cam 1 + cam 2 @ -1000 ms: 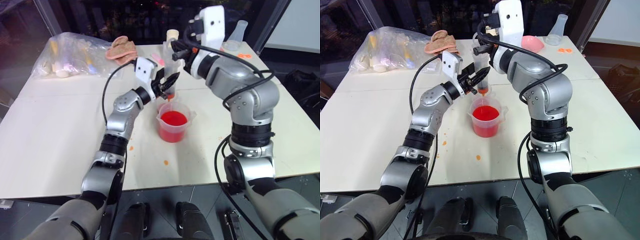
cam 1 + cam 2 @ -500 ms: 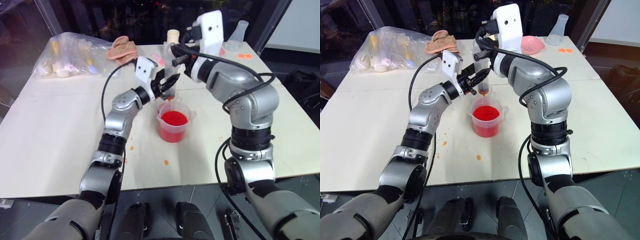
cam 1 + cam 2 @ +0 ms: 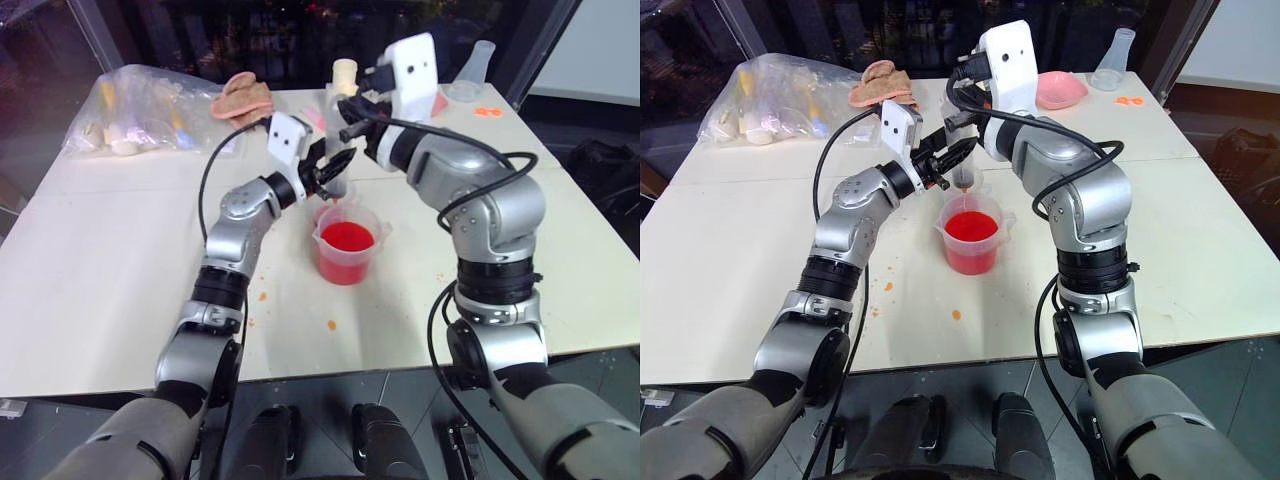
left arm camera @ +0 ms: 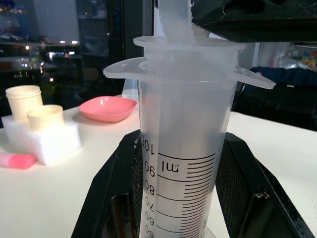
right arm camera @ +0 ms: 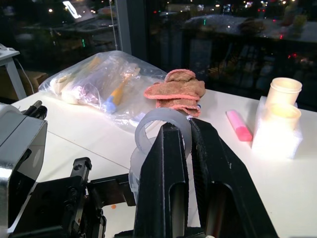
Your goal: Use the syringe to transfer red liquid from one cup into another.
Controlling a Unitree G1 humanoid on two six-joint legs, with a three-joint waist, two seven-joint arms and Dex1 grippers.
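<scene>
While I hold the syringe (image 4: 181, 163) upright between both arms, its long axis runs straight down toward the small cup (image 3: 966, 180), which sits just behind the beaker (image 3: 972, 235) of red liquid (image 3: 970, 226). My left gripper (image 3: 950, 158) is clenched around the barrel, with the scale marks showing between its black fingers (image 4: 237, 188). My right gripper (image 5: 183, 163) is at the top of the white plunger (image 5: 161, 126) from the right side, its fingers across the line of the barrel. The orange tip (image 3: 965, 187) hangs at the mouth of the small cup, not over the beaker. I judge the press has already been made along that vertical axis, the right hand having come down while the left steadies the barrel; any sideways lean would swing the tip off the cup.
</scene>
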